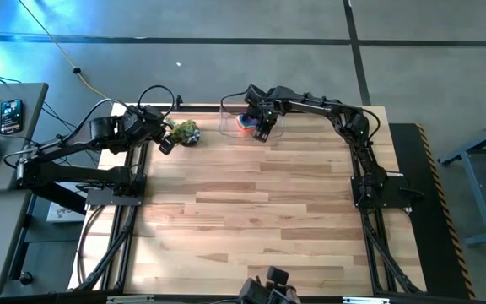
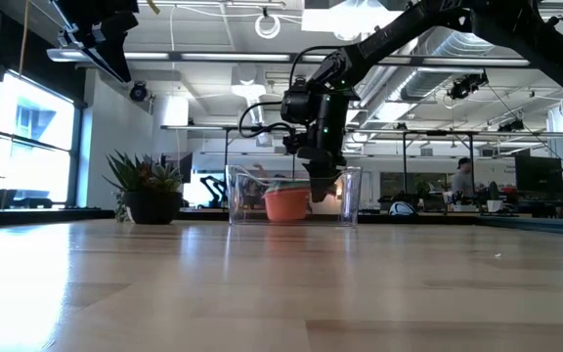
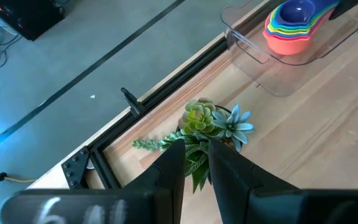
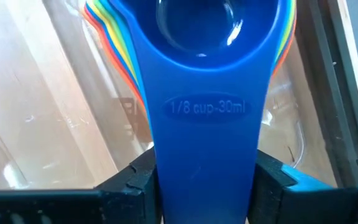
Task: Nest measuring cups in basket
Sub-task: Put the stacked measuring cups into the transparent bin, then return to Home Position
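Note:
The clear basket [image 1: 230, 127] stands at the table's far edge. Inside it sits a nested stack of measuring cups [image 3: 289, 31], its outermost cup coral red [image 2: 286, 203], with several coloured rims above. The blue cup [image 4: 201, 37] is on top, marked "1/8 cup-30ml". My right gripper [image 1: 260, 131] reaches into the basket from the right and is shut on this cup. My left gripper [image 1: 166, 143] hangs partly open above the far left of the table, just left of the small plant [image 1: 186, 131]. No purple cup shows. My right gripper [image 4: 205, 180] pinches the blue cup's flat handle [image 4: 205, 143] by its two long edges, one finger [image 4: 143, 180] on each side. The fingers point down across the handle, beside the bowl. The bowl sits in the nested stack.
The spiky green plant in its dark pot [image 2: 145, 186] stands on the table left of the basket [image 2: 242, 196], right in front of my left fingers [image 3: 173, 165]. A black rail [image 3: 166, 93] runs along the far edge. The near and middle wood is bare.

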Robot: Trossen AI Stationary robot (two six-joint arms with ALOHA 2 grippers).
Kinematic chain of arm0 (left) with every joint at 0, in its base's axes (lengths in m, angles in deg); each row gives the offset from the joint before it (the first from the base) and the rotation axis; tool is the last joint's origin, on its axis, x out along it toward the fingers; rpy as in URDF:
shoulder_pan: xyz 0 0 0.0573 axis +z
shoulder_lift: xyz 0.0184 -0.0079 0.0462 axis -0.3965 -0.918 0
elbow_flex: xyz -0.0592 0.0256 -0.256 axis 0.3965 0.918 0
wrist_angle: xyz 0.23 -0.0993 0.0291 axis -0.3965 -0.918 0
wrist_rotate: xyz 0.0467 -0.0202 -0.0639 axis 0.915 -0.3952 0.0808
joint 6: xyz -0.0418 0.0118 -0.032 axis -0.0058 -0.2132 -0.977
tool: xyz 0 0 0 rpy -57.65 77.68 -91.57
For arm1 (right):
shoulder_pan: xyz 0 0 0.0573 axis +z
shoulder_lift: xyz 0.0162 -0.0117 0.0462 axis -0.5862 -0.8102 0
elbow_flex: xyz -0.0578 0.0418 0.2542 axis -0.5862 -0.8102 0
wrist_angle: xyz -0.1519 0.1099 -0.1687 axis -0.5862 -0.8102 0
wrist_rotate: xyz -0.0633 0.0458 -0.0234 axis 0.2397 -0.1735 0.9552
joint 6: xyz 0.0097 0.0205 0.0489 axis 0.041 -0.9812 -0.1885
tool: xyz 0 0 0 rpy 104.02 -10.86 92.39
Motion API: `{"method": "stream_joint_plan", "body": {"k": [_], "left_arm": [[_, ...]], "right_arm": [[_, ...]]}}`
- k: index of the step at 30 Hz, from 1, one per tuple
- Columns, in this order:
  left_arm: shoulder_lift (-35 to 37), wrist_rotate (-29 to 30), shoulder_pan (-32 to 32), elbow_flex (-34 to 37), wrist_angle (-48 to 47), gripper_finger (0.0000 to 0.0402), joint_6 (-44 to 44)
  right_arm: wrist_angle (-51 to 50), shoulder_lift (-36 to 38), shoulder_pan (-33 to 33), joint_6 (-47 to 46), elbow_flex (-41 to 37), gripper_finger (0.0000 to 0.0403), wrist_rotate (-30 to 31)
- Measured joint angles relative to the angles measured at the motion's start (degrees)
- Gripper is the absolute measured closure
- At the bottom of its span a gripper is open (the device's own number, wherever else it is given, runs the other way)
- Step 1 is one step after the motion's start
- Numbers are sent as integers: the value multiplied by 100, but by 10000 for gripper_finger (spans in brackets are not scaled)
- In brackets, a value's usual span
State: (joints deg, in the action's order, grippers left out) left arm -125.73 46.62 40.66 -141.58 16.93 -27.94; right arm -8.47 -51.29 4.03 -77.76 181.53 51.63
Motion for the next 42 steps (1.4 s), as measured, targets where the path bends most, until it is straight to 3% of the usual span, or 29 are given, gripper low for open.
{"method": "stream_joint_plan", "body": {"k": [8, 15, 28, 35, 42], "left_arm": [[1, -2, 0, 0, 0, 339, 0], [0, -104, 0, 0, 0, 339, 0], [115, -1148, -2, 0, 17, 339, -82], [890, -1169, -18, 603, 697, 339, -486], [2043, -1274, -22, 1444, 1663, 339, -394]], "right_arm": [[-2, 0, 2, -67, 5, 201, 2], [-204, 0, 2, -282, 128, 190, 4], [-1345, 0, 15, -976, 1940, 190, -68], [-2049, 17, 123, -1098, 3113, 190, -341], [-1163, 832, 442, -1566, 2630, 190, -561]]}}
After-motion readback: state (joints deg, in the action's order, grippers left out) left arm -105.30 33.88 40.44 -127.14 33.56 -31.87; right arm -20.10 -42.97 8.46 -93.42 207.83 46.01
